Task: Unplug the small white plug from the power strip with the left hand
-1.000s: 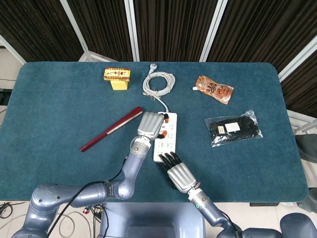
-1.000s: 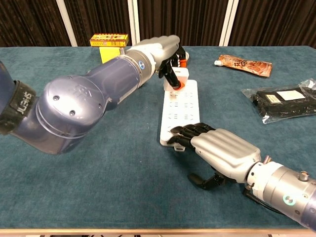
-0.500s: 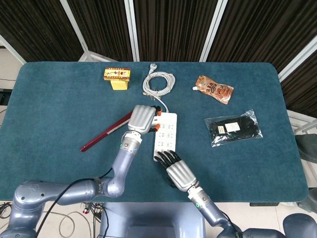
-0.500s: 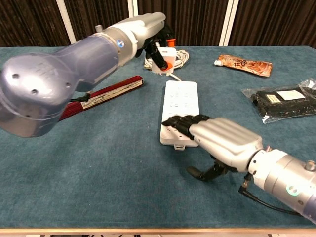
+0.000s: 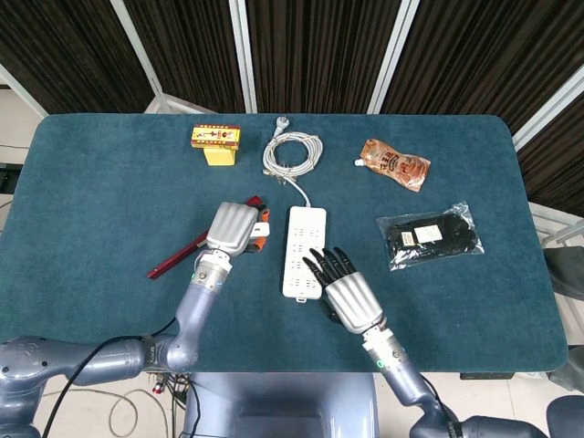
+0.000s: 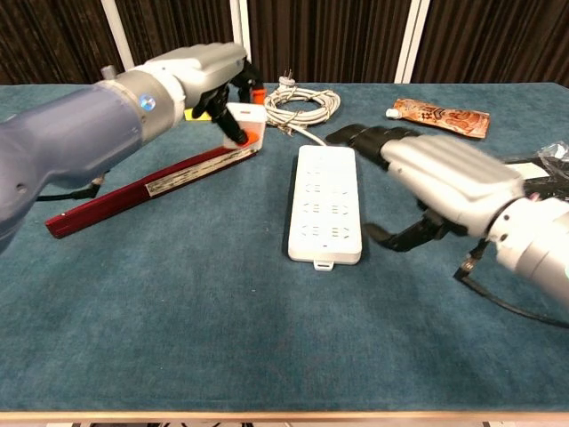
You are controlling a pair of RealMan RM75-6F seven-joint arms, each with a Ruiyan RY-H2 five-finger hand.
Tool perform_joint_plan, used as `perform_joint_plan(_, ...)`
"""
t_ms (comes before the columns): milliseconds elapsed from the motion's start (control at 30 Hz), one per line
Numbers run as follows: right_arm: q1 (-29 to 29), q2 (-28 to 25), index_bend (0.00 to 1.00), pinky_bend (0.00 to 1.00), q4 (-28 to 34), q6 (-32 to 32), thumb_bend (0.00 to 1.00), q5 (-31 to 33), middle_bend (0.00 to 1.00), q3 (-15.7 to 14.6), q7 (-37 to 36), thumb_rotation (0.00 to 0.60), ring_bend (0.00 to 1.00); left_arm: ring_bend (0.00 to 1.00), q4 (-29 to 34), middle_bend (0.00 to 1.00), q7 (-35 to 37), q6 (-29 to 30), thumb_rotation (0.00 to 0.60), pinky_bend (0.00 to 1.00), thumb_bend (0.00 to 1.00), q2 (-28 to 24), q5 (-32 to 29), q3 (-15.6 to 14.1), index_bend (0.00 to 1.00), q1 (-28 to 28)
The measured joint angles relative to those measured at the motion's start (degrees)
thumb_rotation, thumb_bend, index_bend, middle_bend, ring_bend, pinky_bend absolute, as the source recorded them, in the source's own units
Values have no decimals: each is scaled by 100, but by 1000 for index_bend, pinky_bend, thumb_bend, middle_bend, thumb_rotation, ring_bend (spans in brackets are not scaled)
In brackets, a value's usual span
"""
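The white power strip [image 5: 303, 249] lies flat at the table's middle, its sockets bare in the chest view [image 6: 326, 203]. My left hand [image 5: 232, 228] is to its left and pinches the small white plug [image 5: 262, 226], which has orange parts. In the chest view the plug [image 6: 245, 116] hangs clear of the strip, above the red stick, under my left hand [image 6: 197, 73]. My right hand [image 5: 347, 292] hovers by the strip's near right corner with fingers spread and nothing in it [image 6: 440, 169].
A long red stick [image 5: 187, 248] lies left of the strip. At the back are a yellow box [image 5: 216, 141], the strip's coiled white cable [image 5: 292, 151] and a brown pouch [image 5: 394, 164]. A bagged black item [image 5: 429, 235] lies at the right.
My left hand pulled the white plug out of the strip's far end and carried it left. My right hand lifted off the strip's near end and moved right.
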State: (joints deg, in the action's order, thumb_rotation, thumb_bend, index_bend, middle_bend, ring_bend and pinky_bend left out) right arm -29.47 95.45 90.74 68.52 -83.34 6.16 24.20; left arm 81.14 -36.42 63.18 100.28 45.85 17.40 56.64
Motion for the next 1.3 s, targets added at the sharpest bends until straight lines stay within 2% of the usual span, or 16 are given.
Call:
perform_joint_plan(200, 124, -331, 0, 66, 233, 114, 473, 19, 0, -27, 2, 600, 0, 618, 94, 821, -6, -103, 600, 700, 331, -74, 69, -392, 748, -210)
perform_joint_plan(367, 175, -421, 0, 66, 282, 173, 473, -19, 0, -82, 1, 600, 0, 483, -15, 682, -151, -85, 600, 552, 182, 83, 27, -558, 591, -297)
perform_joint_plan(433, 180, -453, 0, 66, 293, 187, 473, 0, 0, -54, -1, 600, 0, 406, -58, 569, -292, -18, 600, 475, 113, 137, -41, -575, 524, -315)
perform_joint_plan(500, 183, -487, 0, 62, 305, 193, 473, 39, 0, -13, -4, 600, 0, 275, -79, 340, -423, 38, 600, 344, 48, 169, -111, -585, 377, -332)
perform_joint_plan(567, 186, -537, 0, 54, 318, 208, 473, 75, 0, 33, -15, 600, 0, 177, -61, 198, -549, 58, 600, 251, 17, 171, -251, -581, 247, -350)
perform_joint_plan(633, 192, -585, 0, 48, 320, 226, 473, 101, 0, 65, -17, 600, 0, 125, 19, 132, -616, 41, 600, 205, 6, 140, -432, -550, 180, -364)
perform_joint_plan(800, 236, -731, 0, 49, 323, 299, 473, 141, 0, 107, -36, 600, 0, 106, 318, 110, -590, 75, 600, 187, 6, -3, -575, -434, 166, -439)
perform_joint_plan(1000, 386, -1082, 0, 36, 342, 484, 442, 160, 0, 126, -141, 600, 0, 104, 866, 95, -122, 414, 600, 180, 6, -352, -287, -427, 143, -803)
perform_joint_plan(1167, 685, -1460, 0, 4, 295, 787, 434, 145, 0, 44, -418, 600, 0, 91, 1306, 81, 408, 988, 600, 163, 5, -802, 497, -717, 131, -1352)
perform_joint_plan(1300, 996, -1673, 0, 2, 197, 1079, 432, 69, 0, -112, -769, 600, 0, 74, 1618, 67, 889, 1627, 600, 131, 5, -1249, 1301, -1149, 109, -1953)
